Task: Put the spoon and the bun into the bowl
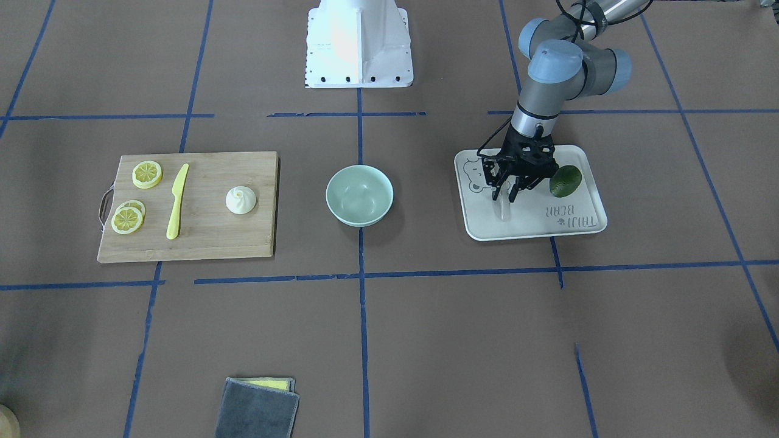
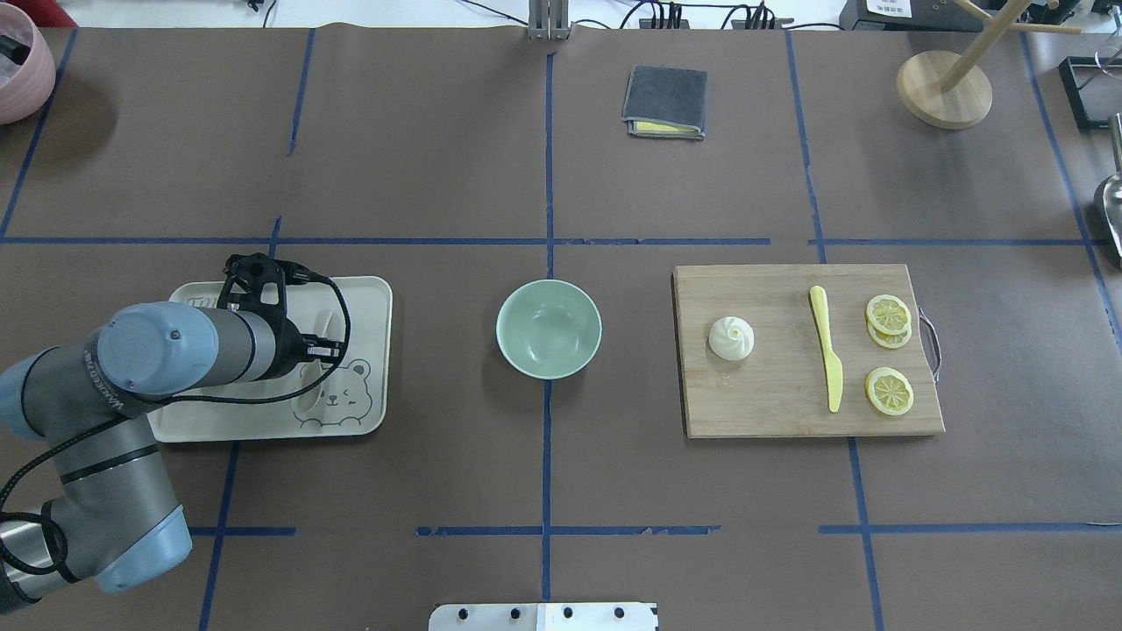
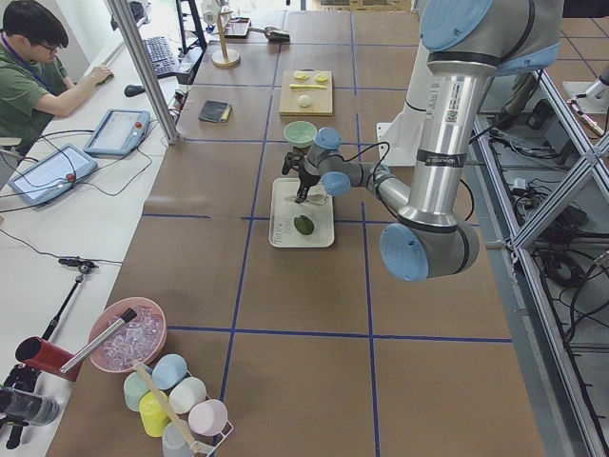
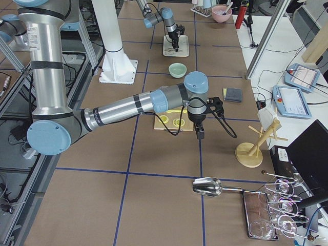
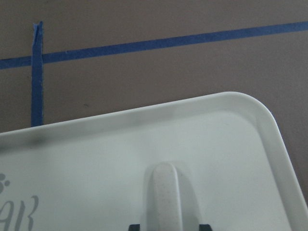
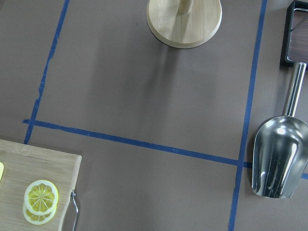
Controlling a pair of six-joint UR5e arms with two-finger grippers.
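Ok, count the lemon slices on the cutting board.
3, all on the cutting board, at its handle end: a lone slice by one corner, and further along that edge an upper slice overlapping a lower slice. Another could be hidden under that pair.

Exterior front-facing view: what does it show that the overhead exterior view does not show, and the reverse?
Only the front-facing view shows the dark green avocado on the white rectangular bear tray. Only the overhead view shows the pink pot and the metal scoop. Both show the round pale mint-green bowl, the small white steamed bun, the bamboo cutting board and the yellow plastic knife.
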